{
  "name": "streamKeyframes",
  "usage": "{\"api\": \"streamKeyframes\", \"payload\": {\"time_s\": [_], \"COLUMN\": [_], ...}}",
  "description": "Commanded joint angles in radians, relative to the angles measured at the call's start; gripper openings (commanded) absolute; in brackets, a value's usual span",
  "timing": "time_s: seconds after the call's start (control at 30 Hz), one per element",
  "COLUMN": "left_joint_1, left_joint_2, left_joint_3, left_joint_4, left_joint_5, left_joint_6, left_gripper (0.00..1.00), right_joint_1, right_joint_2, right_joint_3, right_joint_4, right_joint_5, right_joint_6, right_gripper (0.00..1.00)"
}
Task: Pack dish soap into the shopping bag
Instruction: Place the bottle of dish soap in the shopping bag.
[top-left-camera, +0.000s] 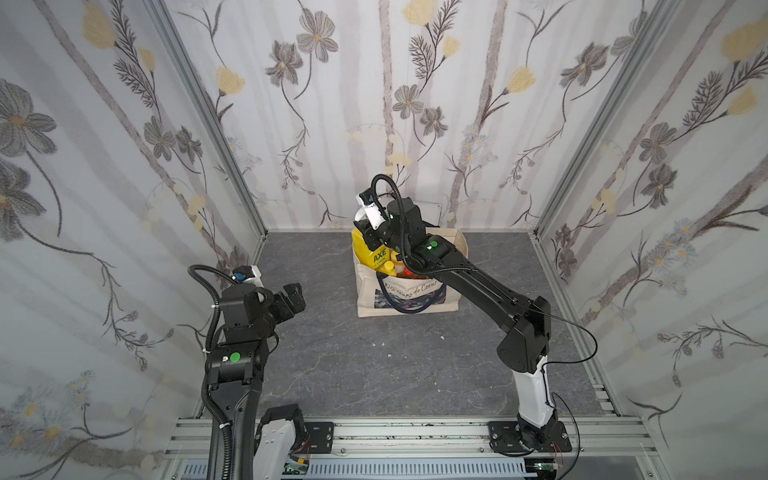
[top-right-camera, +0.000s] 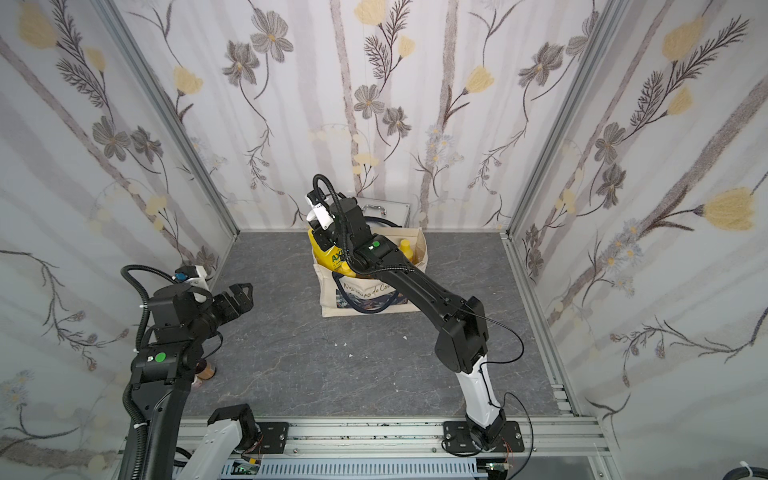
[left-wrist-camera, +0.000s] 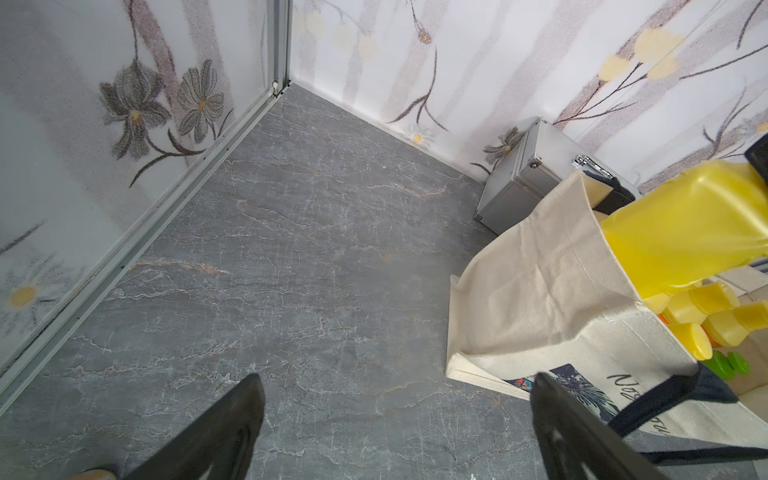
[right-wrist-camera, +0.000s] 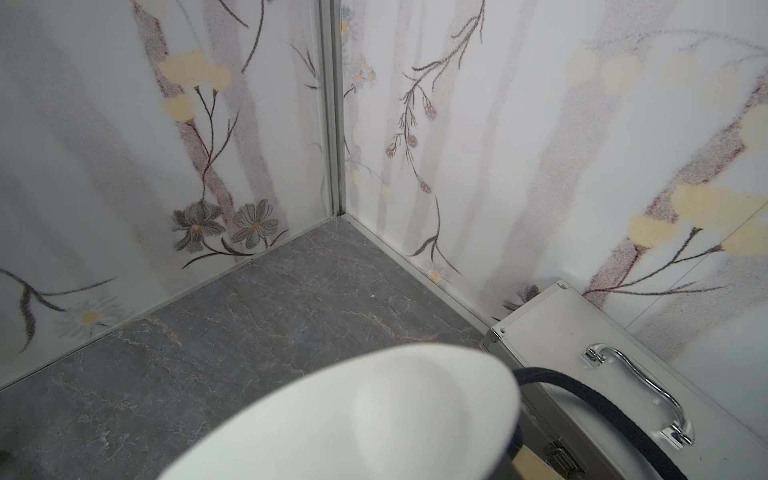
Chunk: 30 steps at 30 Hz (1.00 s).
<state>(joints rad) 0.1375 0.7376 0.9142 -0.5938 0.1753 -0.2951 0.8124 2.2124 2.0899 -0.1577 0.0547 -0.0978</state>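
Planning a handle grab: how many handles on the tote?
2. The front handle hangs down the tote over its print; the back handle arches up from the far rim, near the silver case. Right arm hides part of it from above.

AXE – bottle (top-left-camera: 363, 248), Nos coups de Coeur – bag (top-left-camera: 366, 300)

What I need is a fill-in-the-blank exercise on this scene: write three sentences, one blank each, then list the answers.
1. The big yellow bottle sticking out of the shopping bag bears the printed word ___.
2. Seen from the robot, the silver case stands ___ the shopping bag.
3. The left gripper, with nothing between its fingers, is ___.
Missing words: AXE; behind; open.
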Motion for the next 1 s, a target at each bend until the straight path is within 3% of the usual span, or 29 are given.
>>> {"api": "streamKeyframes", "payload": {"time_s": [0.0,0.97], "left_joint_1": [-0.001,0.001], "left_joint_2": [-0.004,-0.021], "left_joint_3": [-0.001,-0.011], "left_joint_4": [0.026,0.021], "left_joint_5": [-0.006,-0.010], "left_joint_6": [-0.009,-0.005], "left_gripper": [1.00,1.00], "right_joint_1": [0.004,-0.018], "right_joint_2": [-0.090,-0.048], "right_joint_3": [-0.008,-0.141], "right_joint_4": [0.285,0.377], "right_joint_5": [0.010,-0.026], "right_joint_6": [-0.007,0.041], "right_gripper": [0.00,0.00]}}
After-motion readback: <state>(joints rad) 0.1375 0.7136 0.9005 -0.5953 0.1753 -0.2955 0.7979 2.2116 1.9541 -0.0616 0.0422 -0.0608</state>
